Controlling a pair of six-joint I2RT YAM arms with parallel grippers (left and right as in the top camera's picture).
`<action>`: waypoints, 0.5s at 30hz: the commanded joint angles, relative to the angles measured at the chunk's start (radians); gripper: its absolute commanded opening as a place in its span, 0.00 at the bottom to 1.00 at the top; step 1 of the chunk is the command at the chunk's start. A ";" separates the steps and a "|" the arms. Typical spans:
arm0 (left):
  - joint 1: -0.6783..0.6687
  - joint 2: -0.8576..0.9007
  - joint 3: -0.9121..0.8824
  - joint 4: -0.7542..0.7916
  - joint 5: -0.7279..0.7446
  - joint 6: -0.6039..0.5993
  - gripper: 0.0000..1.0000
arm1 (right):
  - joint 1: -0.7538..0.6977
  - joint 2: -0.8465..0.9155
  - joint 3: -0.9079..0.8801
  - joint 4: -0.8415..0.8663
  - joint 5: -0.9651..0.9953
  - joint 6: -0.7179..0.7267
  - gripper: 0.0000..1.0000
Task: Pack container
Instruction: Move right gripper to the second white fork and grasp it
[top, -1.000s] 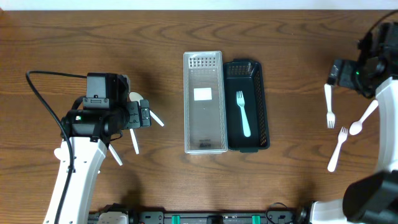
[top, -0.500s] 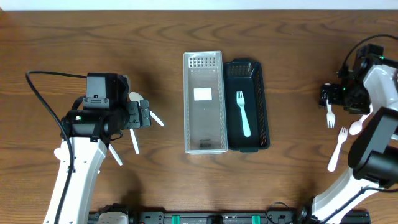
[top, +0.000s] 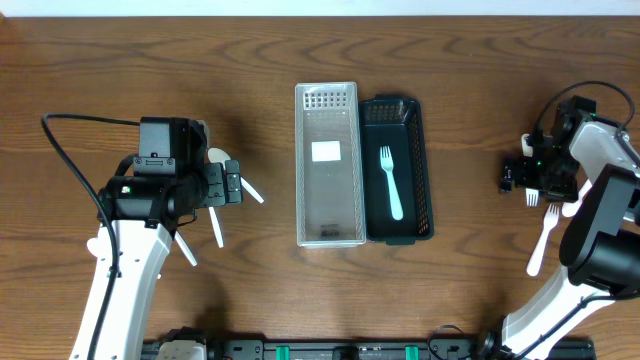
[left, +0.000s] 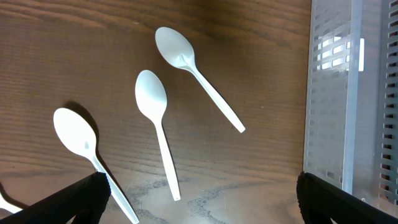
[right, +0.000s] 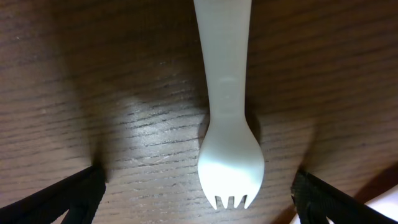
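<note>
A dark green basket (top: 425, 170) holds one white fork (top: 390, 182). Beside it on its left stands a clear tray (top: 327, 215), with nothing in it but a white label. My left gripper (top: 227, 185) is open above white spoons on the table. The left wrist view shows three spoons (left: 186, 65) (left: 157, 124) (left: 81, 140) ahead of the open fingers (left: 199, 199). My right gripper (top: 532, 180) is open and low over a white fork (right: 227, 124), with one finger on each side of its head (right: 199, 199).
To the right of the basket lie a second white fork (top: 543, 240) and a white spoon (top: 582, 192), close to my right gripper. The clear tray's wall (left: 329, 93) shows at the right of the left wrist view. The table's far edge runs along the top.
My right arm has swung in from the table's right edge and come down over the fork. The left arm has not moved.
</note>
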 joint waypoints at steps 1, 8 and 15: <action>0.000 0.004 0.015 -0.003 0.006 -0.005 0.98 | -0.011 0.013 -0.033 0.026 -0.022 -0.012 0.99; 0.000 0.004 0.015 -0.003 0.006 -0.005 0.98 | -0.011 0.013 -0.034 0.044 -0.028 -0.012 0.98; 0.000 0.004 0.015 -0.003 0.006 -0.005 0.98 | -0.011 0.013 -0.034 0.063 -0.029 -0.007 0.72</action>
